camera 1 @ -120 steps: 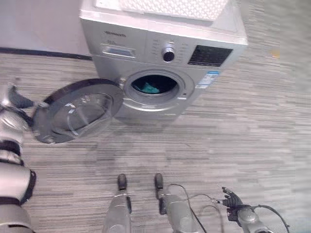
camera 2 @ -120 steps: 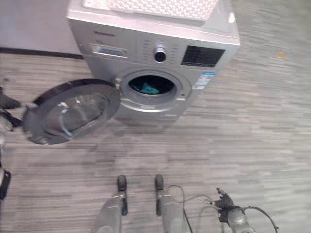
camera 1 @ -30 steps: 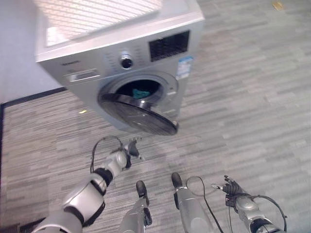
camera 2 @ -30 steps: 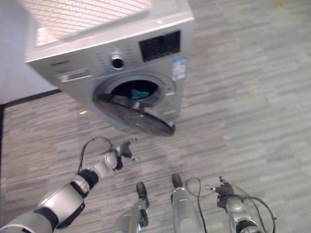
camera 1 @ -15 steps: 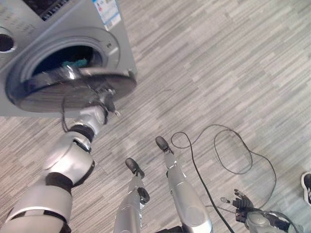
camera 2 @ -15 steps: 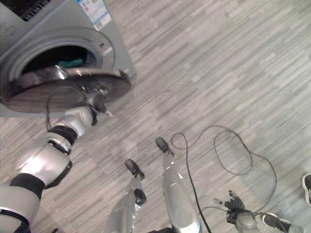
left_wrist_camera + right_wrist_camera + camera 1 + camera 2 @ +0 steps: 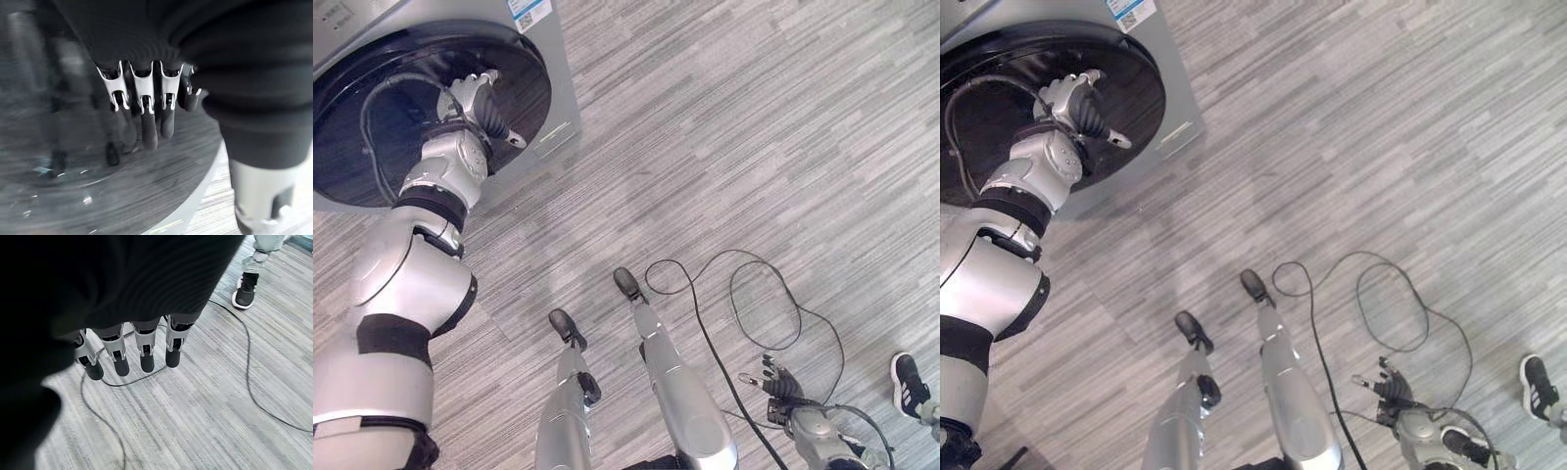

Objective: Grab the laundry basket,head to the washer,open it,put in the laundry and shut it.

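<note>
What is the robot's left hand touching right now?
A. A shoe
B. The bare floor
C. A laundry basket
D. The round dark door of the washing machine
D: the left hand has its straight fingers laid flat against the washer door, which sits pushed up to the front of the washer.

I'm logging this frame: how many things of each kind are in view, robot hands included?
Washer: 1
Washer door: 1
Robot hands: 2, left hand on the door, right hand low over the floor
Person's shoes: 2
Total: 6
</note>
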